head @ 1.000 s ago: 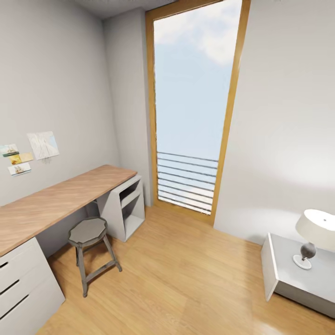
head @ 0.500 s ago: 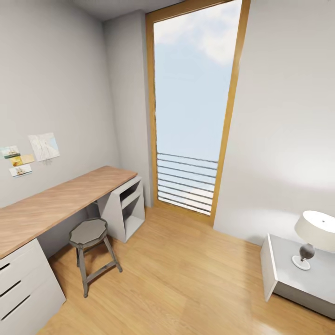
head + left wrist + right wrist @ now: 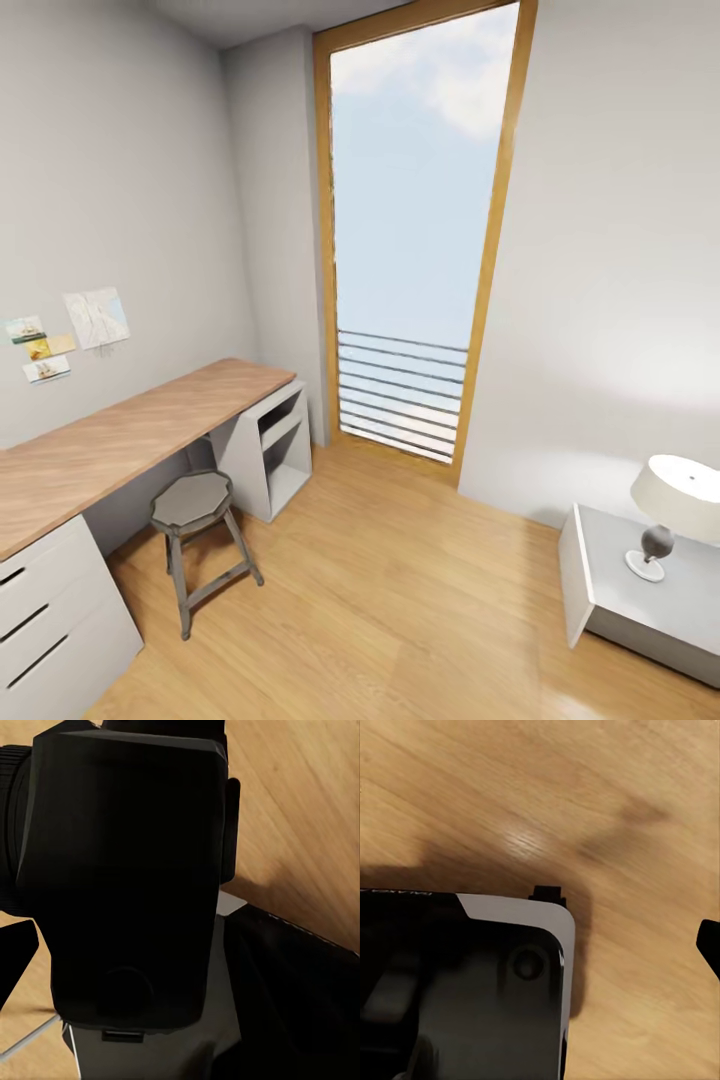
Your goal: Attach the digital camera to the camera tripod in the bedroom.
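Where the tall window (image 3: 415, 240) with its wooden frame meets the floor (image 3: 400, 590), the bedroom (image 3: 140, 180) opens into a broad stretch of bare light wood planks, and that window serves as the anchor for everything else in the head view. To the left of the window, a long wooden desk (image 3: 120, 435) runs along the pale grey wall; its near end rests on white drawers (image 3: 55, 620) and its window end on an open white shelf unit (image 3: 272, 455). A grey stool (image 3: 195, 545) with an octagonal seat stands just off the desk's front edge, partly out on the planks. A few small pictures (image 3: 70, 335) are pinned to the wall above the desk. To the right of the window and nearer the camera, a low white side table (image 3: 610, 585) sits against the wall, bearing a lamp (image 3: 672, 510) with a pale shade. Between the stool and the side table's edge the planks lie open, all the way up to the window's railing bars.

In the left wrist view the digital camera (image 3: 127, 877) looms very close as a black chunky body, with wood planks behind it and a pale grey and black robot part (image 3: 247, 990) just beside it; the left gripper's fingers cannot be made out, so whether it grips the camera cannot be told. In the right wrist view a black and grey robot body part (image 3: 465, 982) lies over the planks, with a dark tip at the frame's edge; the right gripper's opening cannot be judged either.
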`<state>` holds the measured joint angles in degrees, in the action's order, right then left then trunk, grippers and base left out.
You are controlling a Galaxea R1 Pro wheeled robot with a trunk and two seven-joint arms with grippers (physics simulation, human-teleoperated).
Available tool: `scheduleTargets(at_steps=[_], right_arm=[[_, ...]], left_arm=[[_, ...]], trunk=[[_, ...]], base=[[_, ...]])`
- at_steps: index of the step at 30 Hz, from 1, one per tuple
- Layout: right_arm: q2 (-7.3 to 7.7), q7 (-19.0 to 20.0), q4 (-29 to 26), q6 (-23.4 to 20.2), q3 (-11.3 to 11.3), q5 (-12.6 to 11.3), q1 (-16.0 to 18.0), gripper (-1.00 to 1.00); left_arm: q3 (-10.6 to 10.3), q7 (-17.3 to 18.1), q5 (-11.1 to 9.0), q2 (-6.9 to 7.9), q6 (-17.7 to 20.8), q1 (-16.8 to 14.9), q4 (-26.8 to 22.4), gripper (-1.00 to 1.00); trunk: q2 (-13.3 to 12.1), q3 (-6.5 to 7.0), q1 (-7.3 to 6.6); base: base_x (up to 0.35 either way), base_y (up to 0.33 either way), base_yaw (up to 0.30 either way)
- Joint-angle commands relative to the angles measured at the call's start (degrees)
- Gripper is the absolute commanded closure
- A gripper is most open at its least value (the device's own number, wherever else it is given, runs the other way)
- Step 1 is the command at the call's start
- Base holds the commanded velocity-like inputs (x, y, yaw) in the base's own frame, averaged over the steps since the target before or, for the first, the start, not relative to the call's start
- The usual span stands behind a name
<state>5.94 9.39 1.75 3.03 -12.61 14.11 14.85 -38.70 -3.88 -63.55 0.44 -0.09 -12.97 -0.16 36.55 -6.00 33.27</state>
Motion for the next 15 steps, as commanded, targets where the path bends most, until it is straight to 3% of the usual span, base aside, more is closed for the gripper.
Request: scheduleTargets(at_steps=[1, 15], right_arm=[[0.04, 0.1, 0.2, 0.3, -0.5, 0.5, 0.1, -1.00], [0.03, 0.1, 0.2, 0.4, -0.5, 0.6, 0.1, -1.00]], left_arm=[[-0.5, -0.2, -0.3, 0.00, 0.0, 0.0, 0.0, 1.00], [-0.5, -0.2, -0.6, 0.00, -0.7, 0.0, 0.0, 1.00]], trunk=[[-0.3, 0.09, -0.21], [-6.0, 2.60, -3.28]], base=[[0.000, 0.000, 0.000], [0.000, 0.000, 0.000]])
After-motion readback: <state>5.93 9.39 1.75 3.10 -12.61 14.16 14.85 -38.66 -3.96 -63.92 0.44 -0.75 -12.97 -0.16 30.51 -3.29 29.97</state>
